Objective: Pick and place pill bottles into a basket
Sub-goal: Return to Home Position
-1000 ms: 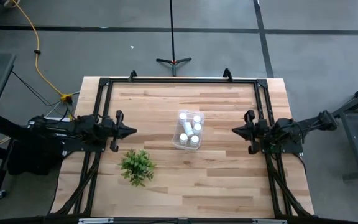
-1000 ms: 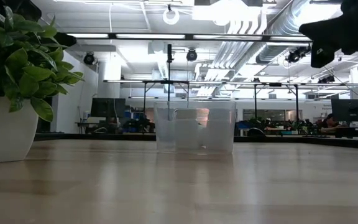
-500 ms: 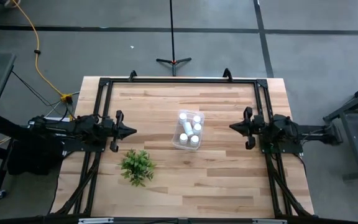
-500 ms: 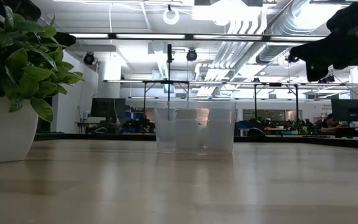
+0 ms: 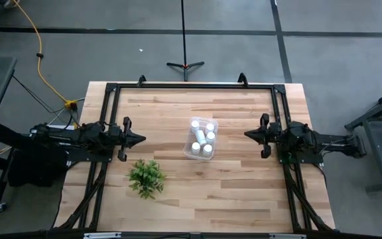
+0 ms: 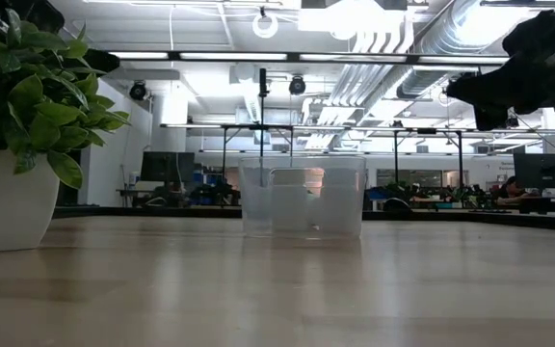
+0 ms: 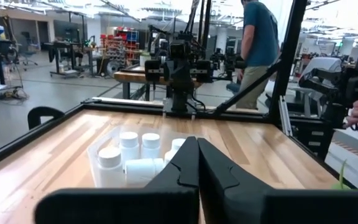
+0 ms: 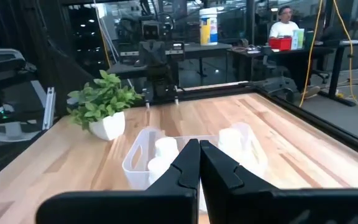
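Observation:
The clear basket stands on the table's middle with several white pill bottles inside it; it also shows in the low view, the left wrist view and the right wrist view. My left gripper is shut and empty above the table, left of the basket. My right gripper is shut and empty, right of the basket; its fingers meet in its own view.
A small green plant in a white pot stands near the front left, and shows large in the low view. A black frame runs around the table's far and side edges. A person stands beyond the table.
My right arm has drawn in and its gripper has shifted slightly toward the basket and the far edge, staying shut. The left arm, basket and bottles have kept still.

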Robot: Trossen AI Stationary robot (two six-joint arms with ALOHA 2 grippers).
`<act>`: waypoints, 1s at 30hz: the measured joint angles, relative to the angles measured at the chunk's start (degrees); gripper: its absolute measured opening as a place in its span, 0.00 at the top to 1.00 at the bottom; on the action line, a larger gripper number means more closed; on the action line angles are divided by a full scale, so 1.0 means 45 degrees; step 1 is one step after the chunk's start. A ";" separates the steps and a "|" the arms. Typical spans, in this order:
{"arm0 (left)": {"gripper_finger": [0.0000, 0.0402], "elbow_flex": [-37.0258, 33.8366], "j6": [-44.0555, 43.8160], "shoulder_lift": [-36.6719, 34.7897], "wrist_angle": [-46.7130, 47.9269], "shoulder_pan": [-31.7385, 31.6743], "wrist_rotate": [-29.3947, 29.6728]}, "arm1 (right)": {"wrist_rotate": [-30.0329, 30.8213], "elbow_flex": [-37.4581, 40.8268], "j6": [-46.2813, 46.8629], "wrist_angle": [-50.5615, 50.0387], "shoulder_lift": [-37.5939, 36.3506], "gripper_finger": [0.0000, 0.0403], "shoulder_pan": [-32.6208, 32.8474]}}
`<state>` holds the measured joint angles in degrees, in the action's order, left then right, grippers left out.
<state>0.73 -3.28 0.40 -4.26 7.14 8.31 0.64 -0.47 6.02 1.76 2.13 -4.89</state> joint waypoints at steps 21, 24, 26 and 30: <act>0.82 -0.0015 -0.0002 -0.0005 0.0508 0.0005 -0.0310 | 0.0036 0.0000 -0.0442 -0.0128 0.0015 1.00 0.0000; 0.82 -0.0015 -0.0002 -0.0005 0.0508 0.0000 -0.0310 | 0.0036 0.0000 -0.0442 -0.0131 0.0015 1.00 0.0000; 0.82 -0.0015 -0.0002 -0.0005 0.0508 0.0000 -0.0310 | 0.0041 0.0000 -0.0442 -0.0136 0.0015 1.00 0.0000; 0.82 -0.0019 -0.0002 -0.0005 0.0506 0.0000 -0.0310 | 0.0046 0.0000 -0.0442 -0.0138 0.0015 1.00 0.0000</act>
<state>0.64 -3.29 0.38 -1.99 7.14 6.92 0.84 -0.47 4.03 1.14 2.20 -4.89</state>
